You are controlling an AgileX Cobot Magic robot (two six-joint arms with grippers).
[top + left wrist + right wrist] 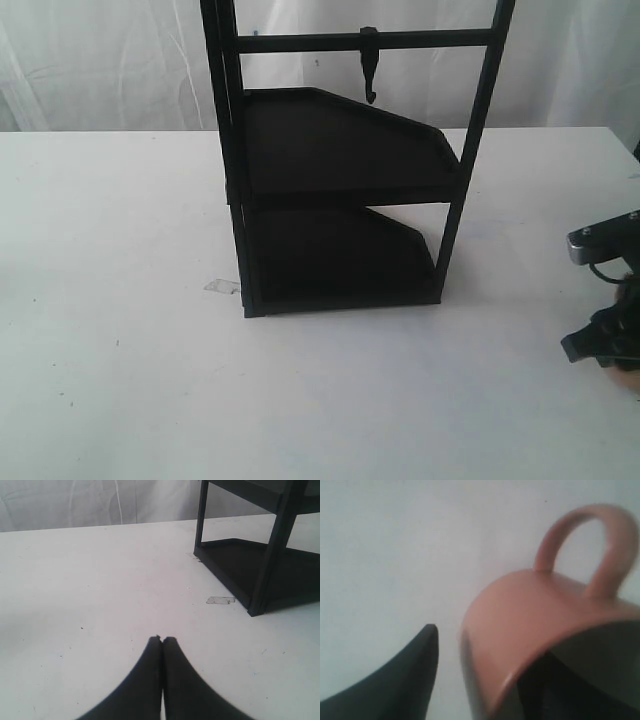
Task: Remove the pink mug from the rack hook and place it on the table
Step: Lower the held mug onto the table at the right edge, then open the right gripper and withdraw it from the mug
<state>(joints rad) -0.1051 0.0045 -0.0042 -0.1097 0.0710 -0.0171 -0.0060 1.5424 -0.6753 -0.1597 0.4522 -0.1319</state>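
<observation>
The pink mug (530, 615) fills the right wrist view, its loop handle (590, 545) pointing away from the camera over the white table (395, 545). My right gripper (487, 645) straddles the mug's wall. One dark finger (405, 680) stands outside with a strip of table showing between it and the mug, and the other sits inside the mug's mouth. In the exterior view that gripper (608, 345) is low at the right edge, with only a pink blur of the mug (630, 295) showing. The rack hook (370, 65) hangs bare from the crossbar. My left gripper (162, 639) is shut and empty above the table (75, 580).
The tall black two-shelf rack (340, 170) stands mid-table, and its lower corner post (270, 555) shows in the left wrist view. A small scrap of clear tape (222, 286) lies by the rack's front left foot. White curtain hangs behind.
</observation>
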